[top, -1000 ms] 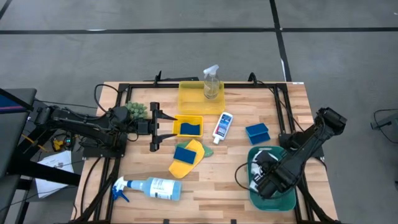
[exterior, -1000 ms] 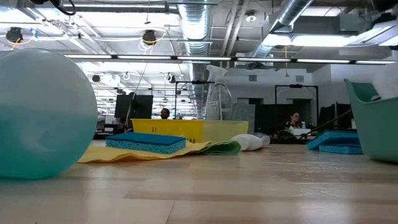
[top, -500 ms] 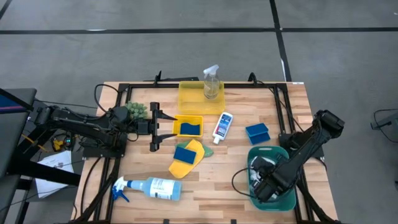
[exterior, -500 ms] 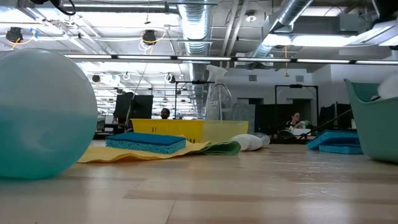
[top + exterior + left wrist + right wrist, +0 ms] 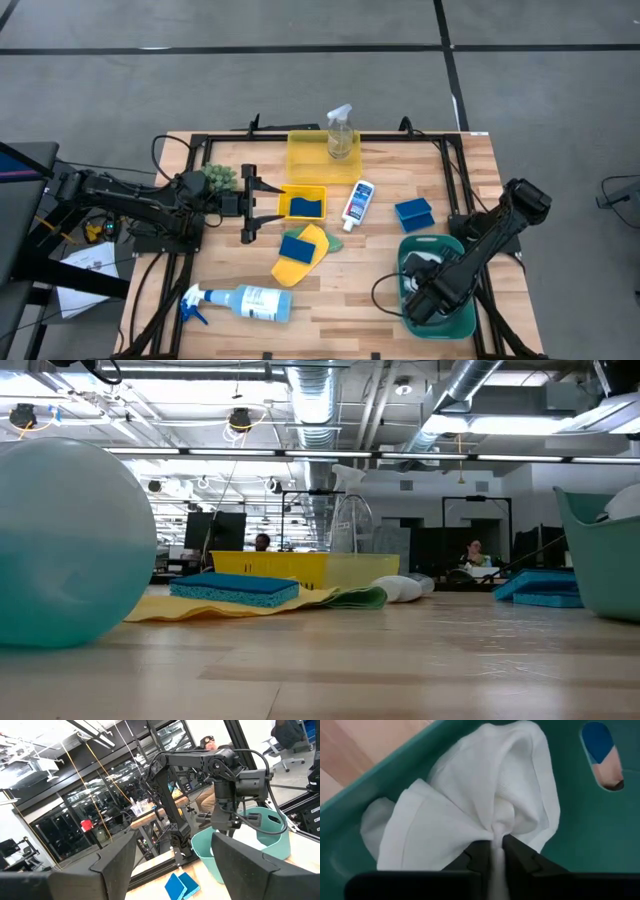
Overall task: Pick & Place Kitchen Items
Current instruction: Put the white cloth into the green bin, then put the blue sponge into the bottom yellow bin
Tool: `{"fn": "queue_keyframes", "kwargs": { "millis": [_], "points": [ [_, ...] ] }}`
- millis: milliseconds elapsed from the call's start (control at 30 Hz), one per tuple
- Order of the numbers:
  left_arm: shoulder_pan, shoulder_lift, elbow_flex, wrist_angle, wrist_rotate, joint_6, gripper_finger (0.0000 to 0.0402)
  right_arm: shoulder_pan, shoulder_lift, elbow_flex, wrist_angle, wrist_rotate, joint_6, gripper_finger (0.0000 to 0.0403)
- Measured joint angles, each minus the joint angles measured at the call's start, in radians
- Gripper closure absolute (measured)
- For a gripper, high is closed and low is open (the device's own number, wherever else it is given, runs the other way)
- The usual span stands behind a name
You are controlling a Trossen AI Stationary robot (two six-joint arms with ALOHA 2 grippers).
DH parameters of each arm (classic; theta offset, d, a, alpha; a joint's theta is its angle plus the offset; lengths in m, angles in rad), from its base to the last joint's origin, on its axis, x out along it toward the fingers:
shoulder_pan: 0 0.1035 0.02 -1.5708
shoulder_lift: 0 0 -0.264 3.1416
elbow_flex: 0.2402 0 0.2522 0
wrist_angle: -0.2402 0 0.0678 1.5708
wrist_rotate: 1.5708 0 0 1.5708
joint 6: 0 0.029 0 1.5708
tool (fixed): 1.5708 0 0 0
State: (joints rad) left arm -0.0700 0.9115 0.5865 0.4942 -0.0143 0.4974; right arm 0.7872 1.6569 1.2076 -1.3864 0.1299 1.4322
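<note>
My right gripper (image 5: pixel 496 851) reaches down into the teal bin (image 5: pixel 446 241) at the table's near right, shut on a white cloth (image 5: pixel 470 805). The cloth's top shows over the bin's rim in the low view (image 5: pixel 626 506). My left gripper (image 5: pixel 247 204) waits open at the table's left, above the wood, with nothing between its fingers (image 5: pixel 115 865). A blue sponge (image 5: pixel 295 246) lies on a yellow cloth (image 5: pixel 300 264), and a green cloth (image 5: pixel 334 243) pokes out beside it. A blue-white spray bottle (image 5: pixel 245 301) lies on its side near the front edge. My right gripper pinches a gathered fold of the white cloth (image 5: pixel 497 831) between its two fingers. The fingers come from above, pointing steeply down into the bin. The cloth fans out slack beyond the fingertips and lies against the bin's inner wall (image 5: pixel 580 830).
A clear spray bottle (image 5: pixel 340 132) stands on a yellow tray (image 5: pixel 308 160) at the far edge. A smaller yellow tray (image 5: pixel 288 192) holds a blue sponge (image 5: pixel 306 206). A small white bottle (image 5: pixel 358 204) and a further blue sponge (image 5: pixel 412 212) lie mid-table. A green plant (image 5: pixel 220 178) sits by the left arm.
My right gripper has sunk deeper into the teal bin, shifting slightly toward the table's near edge, and has taken the white cloth down with it. Less of the cloth shows above the bin's rim than before.
</note>
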Motion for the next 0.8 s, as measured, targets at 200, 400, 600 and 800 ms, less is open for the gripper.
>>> {"fn": "queue_keyframes", "kwargs": {
  "millis": [200,400,600,800],
  "points": [
    [0.000,0.000,0.000,0.000,0.000,0.000,0.0147,0.000,-0.002,0.000,-0.002,0.028,0.000,0.0334],
    [0.000,0.000,0.000,0.000,0.000,0.000,0.0147,0.009,-0.017,0.014,-0.061,0.055,0.069,0.0299],
    [0.000,0.000,0.000,0.000,0.000,0.000,0.0147,0.039,-0.017,0.032,-0.139,0.069,0.163,0.0251],
    [0.000,0.000,0.000,0.000,0.000,0.000,0.0147,0.053,-0.017,0.073,-0.164,0.142,0.133,0.0207]
  ]
}}
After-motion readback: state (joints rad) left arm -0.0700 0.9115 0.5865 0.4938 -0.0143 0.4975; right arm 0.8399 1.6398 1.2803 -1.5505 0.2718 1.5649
